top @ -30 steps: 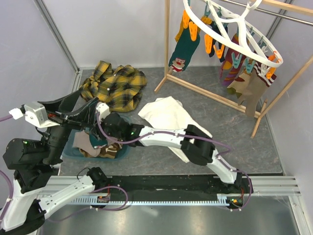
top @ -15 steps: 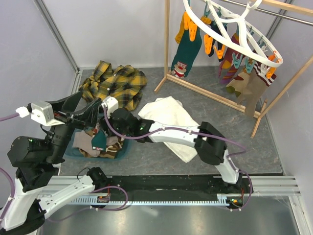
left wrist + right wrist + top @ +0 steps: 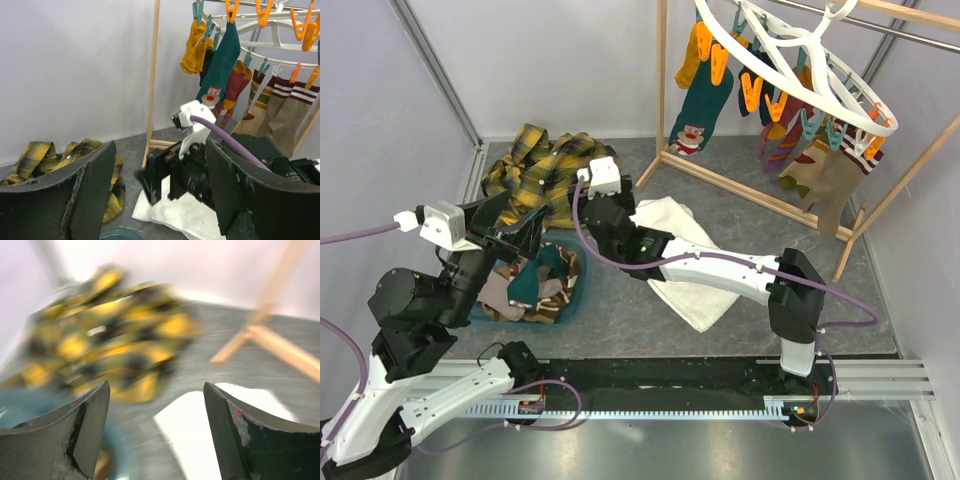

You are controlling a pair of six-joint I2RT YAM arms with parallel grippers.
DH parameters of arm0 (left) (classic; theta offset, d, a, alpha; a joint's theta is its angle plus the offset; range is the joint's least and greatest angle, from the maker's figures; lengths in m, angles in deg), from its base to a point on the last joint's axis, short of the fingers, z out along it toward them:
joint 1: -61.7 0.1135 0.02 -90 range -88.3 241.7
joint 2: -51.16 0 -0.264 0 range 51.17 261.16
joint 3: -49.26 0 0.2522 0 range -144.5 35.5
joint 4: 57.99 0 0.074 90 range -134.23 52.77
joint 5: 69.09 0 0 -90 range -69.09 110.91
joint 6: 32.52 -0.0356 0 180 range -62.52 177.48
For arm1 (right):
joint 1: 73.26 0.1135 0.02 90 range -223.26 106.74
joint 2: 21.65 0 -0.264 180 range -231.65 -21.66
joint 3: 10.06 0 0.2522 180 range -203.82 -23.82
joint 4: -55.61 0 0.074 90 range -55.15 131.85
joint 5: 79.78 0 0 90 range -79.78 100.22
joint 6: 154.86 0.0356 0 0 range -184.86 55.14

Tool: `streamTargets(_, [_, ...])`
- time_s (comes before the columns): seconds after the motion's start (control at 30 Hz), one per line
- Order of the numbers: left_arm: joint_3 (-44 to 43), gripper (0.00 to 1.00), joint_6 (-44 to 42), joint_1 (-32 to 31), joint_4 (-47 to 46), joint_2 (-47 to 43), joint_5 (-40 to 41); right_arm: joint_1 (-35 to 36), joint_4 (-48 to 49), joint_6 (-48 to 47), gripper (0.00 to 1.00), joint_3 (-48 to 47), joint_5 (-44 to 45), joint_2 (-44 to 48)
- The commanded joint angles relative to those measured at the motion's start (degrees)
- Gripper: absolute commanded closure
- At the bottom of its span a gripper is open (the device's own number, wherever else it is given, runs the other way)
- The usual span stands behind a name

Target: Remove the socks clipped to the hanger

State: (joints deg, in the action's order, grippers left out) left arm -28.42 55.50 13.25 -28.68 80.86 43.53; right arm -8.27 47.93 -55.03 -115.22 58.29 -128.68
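Checking both wrist views, I saw the left gripper [image 3: 160, 190] released and empty, hovering by the far edge of the teal basin [image 3: 578, 300] that held loose socks [image 3: 535, 285] on the worktop [image 3: 620, 320]. The right gripper [image 3: 156, 425] was spread wide too, nothing between its fingers, above the plaid shirt [image 3: 545, 165] next to the white towel [image 3: 690, 270]; that view was blurred. The hanger [image 3: 840, 100] hung on the wooden rack [image 3: 660, 80] at far right, with a teal sock [image 3: 700, 100] and several others clipped on.
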Motion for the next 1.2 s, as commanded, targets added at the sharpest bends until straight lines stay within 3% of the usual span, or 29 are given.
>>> streamTargets(0.0, [0.81, 0.21, -2.06, 0.11, -2.81, 0.89, -1.08, -3.55, 5.85, -5.69, 0.13, 1.83, 18.45, 4.19])
streamTargets(0.1, [1.08, 0.21, -2.24, 0.11, -3.24, 1.07, -1.08, -6.27, 9.63, -9.28, 0.02, 2.27, 22.14, 4.72])
streamTargets(0.33, [0.99, 0.21, -1.89, 0.19, -4.04, 2.47, -2.22, -11.37, 23.77, -20.71, 0.02, 3.24, 26.63, 5.07])
streamTargets(0.57, [1.69, 0.21, -1.1, 0.11, -5.35, 4.49, -2.83, -17.52, 29.5, -25.28, 0.02, 0.43, 26.72, 1.38])
streamTargets(0.73, [1.08, 0.21, -0.57, 0.11, -5.44, 6.08, -3.71, -18.94, 40.65, -36.1, 0.08, 1.74, 26.99, 0.93])
streamTargets(0.93, [0.2, 0.21, 0.31, 0.11, -5.44, 7.22, -4.77, -19.99, 39.54, -34.71, 0.12, 5.61, 23.66, 4.36])
streamTargets(1.03, [0.11, 0.21, 1.01, 0.19, -5.44, 7.49, -5.29, -20.87, 36.55, -32.86, 0.24, 5.61, 21.89, 4.37])
streamTargets(1.17, [-0.24, 0.21, 1.45, 0.11, -5.09, 7.66, -5.56, -21.05, 35.84, -31.63, 0.68, 7.45, 19.0, 6.3])
